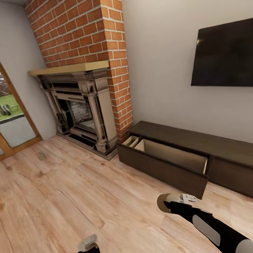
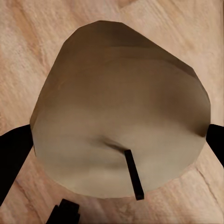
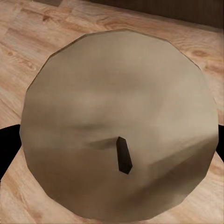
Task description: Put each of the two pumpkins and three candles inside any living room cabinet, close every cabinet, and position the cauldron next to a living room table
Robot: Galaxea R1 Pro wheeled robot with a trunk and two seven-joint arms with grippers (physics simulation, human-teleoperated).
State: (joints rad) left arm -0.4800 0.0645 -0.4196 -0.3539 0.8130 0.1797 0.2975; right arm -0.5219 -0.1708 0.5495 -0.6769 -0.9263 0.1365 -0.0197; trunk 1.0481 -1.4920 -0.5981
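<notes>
Bare wood floor (image 1: 72, 197) lies open between the arms and the cabinet (image 1: 210, 159), whose near-left drawer (image 1: 166, 157) stands pulled out. Each gripper clamps a candle: left gripper (image 2: 116, 140) on one candle (image 2: 116, 112), right gripper (image 3: 116, 140) on another candle (image 3: 121, 126).

Cabinet (image 1: 210, 159) drawer (image 1: 174, 156) open, top unobstructed; bare floor (image 1: 72, 197) before it.

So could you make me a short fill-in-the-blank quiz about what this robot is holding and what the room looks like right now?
1. Each gripper, left and right, holds a stubby tan wax ____.
2. The long dark brown wooden cabinet has one drawer standing ____.
3. The black flat TV hangs ____ the cabinet.
4. The red brick fireplace stands at the cabinet's ____ end.

Missing words: candle; open; above; left
</notes>
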